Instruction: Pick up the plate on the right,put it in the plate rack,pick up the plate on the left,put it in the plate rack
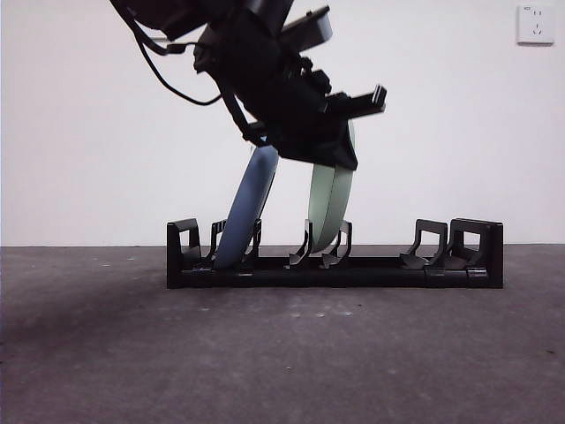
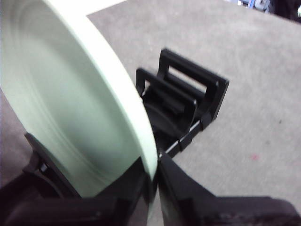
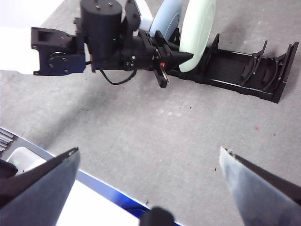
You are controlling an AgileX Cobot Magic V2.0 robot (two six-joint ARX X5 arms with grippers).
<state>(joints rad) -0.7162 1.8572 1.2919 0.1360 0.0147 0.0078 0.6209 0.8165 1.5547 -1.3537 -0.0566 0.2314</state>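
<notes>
The black plate rack (image 1: 371, 274) lies across the grey table. A blue plate (image 1: 247, 208) leans in a slot near the rack's left end. A pale green plate (image 1: 331, 208) stands on edge between the middle prongs. My left gripper (image 1: 342, 146) comes down from above and is shut on the green plate's upper rim. In the left wrist view the green plate (image 2: 70, 103) fills the space between the jaws, with the rack's end piece (image 2: 197, 94) behind it. My right gripper (image 3: 148, 160) hangs open and empty, well back from the rack (image 3: 254, 80).
A white wall with a socket (image 1: 535, 24) stands behind the rack. The rack's right-hand slots (image 1: 433, 252) hold nothing. A white and blue object (image 3: 28, 160) lies at the table's edge under the right arm.
</notes>
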